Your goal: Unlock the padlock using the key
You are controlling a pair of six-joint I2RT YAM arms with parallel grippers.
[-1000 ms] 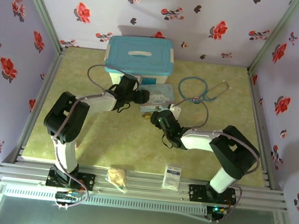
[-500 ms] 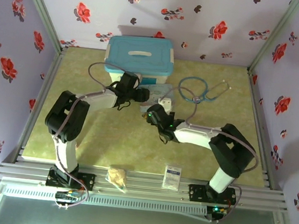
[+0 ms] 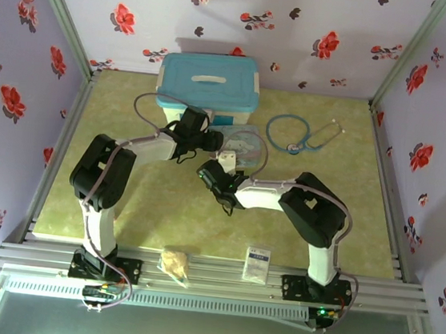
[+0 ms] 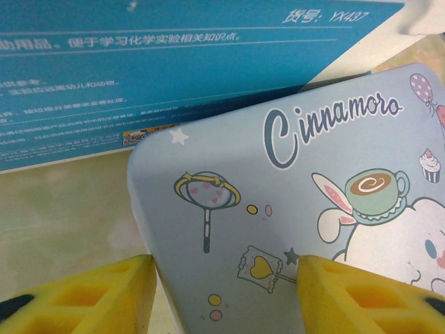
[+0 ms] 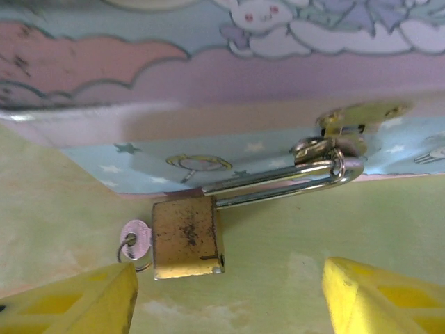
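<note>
From above, the left gripper and right gripper are seen at the pastel tin. At the left wrist, the fingers are spread astride the tin's corner. At the right wrist, the padlock, with the key in its base, is hung from the tin's hasp, just beyond the parted fingers.

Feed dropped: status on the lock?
Right pincer open, flanking small brass padlock; left pincer open, straddling corner of pastel cartoon tin. Small grey metal key juts from padlock's base. Silvery shackle hooked through tin's hasp.
</note>
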